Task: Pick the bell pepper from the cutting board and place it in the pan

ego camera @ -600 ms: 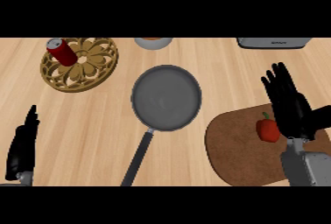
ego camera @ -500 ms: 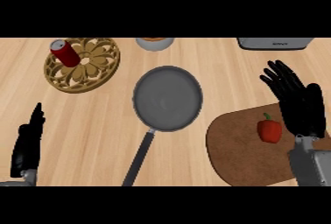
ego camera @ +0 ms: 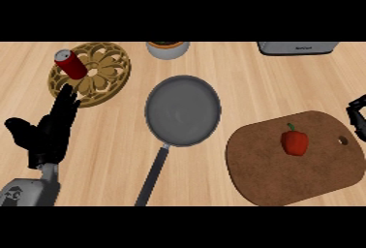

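A red bell pepper [ego camera: 295, 142] lies on the brown cutting board [ego camera: 300, 177] at the right. The grey pan [ego camera: 183, 110] sits mid-counter, its dark handle [ego camera: 153, 174] pointing toward the lower edge. My left hand [ego camera: 49, 130] is raised at the left with its fingers straight and holds nothing, well away from the pan. Only a sliver of my right hand [ego camera: 357, 112] shows at the right edge, beside the board's far corner and apart from the pepper.
A red can [ego camera: 70, 64] stands on a round golden openwork trivet [ego camera: 100, 72] at the upper left. A grey bowl [ego camera: 168, 49] sits at the top middle. A silver appliance [ego camera: 297, 47] is at the top right.
My right hand has drawn away from above the pepper to the right edge, leaving the pepper uncovered on the board. The left hand has risen further into view.
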Motion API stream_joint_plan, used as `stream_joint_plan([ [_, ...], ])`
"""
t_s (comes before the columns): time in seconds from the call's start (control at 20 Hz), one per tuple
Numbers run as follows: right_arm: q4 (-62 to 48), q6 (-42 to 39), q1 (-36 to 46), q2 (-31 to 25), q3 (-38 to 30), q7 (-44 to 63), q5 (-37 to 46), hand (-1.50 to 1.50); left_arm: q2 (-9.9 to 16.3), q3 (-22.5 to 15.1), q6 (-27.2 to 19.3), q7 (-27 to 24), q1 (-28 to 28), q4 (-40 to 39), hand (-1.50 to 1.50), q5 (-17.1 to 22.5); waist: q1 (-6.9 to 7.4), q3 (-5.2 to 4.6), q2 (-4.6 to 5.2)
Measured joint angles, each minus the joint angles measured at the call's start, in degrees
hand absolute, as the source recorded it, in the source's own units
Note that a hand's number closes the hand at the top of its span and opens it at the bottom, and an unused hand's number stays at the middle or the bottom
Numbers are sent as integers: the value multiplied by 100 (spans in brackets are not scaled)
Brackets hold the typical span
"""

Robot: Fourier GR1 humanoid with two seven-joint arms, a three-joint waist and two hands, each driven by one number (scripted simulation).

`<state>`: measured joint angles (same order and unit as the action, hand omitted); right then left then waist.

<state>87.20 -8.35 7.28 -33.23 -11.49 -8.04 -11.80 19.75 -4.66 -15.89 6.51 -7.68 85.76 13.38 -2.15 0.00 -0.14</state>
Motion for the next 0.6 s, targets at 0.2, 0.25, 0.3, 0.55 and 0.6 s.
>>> stream_joint_plan([
  [0.2, -87, -180, -847, -513, -413, -830, 489, -150, 25, 97, 210, 135, -41, 176, 0, 242, 31, 4, -6],
  [0.25, -90, -248, -1028, -645, -511, -1022, 591, -150, 50, 125, 247, 200, -79, 216, 0, 282, 39, 4, -6],
  [0.3, -203, -349, -1075, -810, -585, -1192, 691, -150, 25, 116, 258, 198, -99, 225, 0, 281, 68, 5, -2],
  [0.55, -294, -608, -941, -1381, -695, -1411, 1165, -150, -31, 89, 311, 334, -94, 388, 0, 261, 180, 2, 8],
  [0.6, -257, -703, -868, -1500, -676, -1321, 1212, -150, -29, 124, 323, 390, -208, 324, 0, 273, 185, 1, 11],
])
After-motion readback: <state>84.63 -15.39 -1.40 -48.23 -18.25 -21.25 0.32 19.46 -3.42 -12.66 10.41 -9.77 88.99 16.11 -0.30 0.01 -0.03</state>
